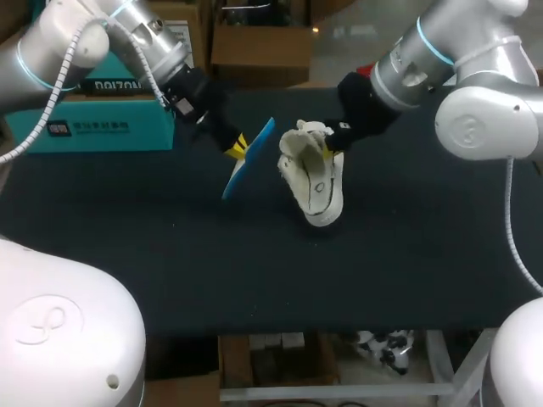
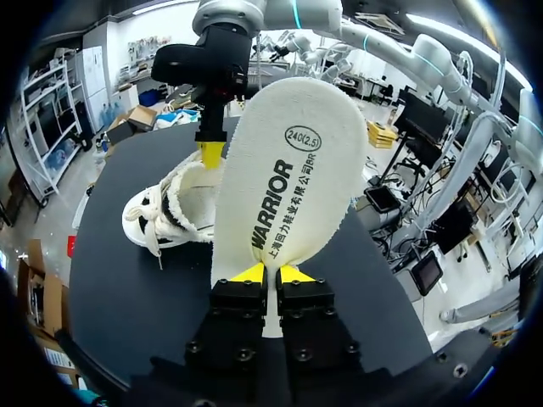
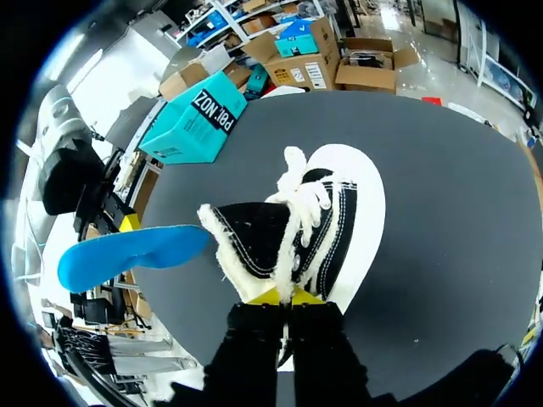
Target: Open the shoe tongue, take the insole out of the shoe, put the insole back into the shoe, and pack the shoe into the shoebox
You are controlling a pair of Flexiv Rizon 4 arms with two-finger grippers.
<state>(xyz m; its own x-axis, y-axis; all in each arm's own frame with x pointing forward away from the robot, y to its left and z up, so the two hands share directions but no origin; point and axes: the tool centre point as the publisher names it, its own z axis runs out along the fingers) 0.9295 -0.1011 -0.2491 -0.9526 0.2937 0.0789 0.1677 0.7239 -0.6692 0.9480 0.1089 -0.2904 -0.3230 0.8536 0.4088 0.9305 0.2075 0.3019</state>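
Shoe [image 1: 314,182] held up off the tabletop [image 1: 407,254], near centre. Right claw [image 1: 333,144] at the shoe's far end, clamped on the edge of its opening. Insole [image 1: 249,161] just left of shoe, apart from it, raised off the tabletop, pinched near its middle in left claw [image 1: 237,147]. Shoebox [image 1: 102,119] at back left, behind left claw.

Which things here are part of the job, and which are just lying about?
Job: insole, gripped by the left gripper; shoe, gripped by the right gripper; teal shoebox.
Not the job: black table.
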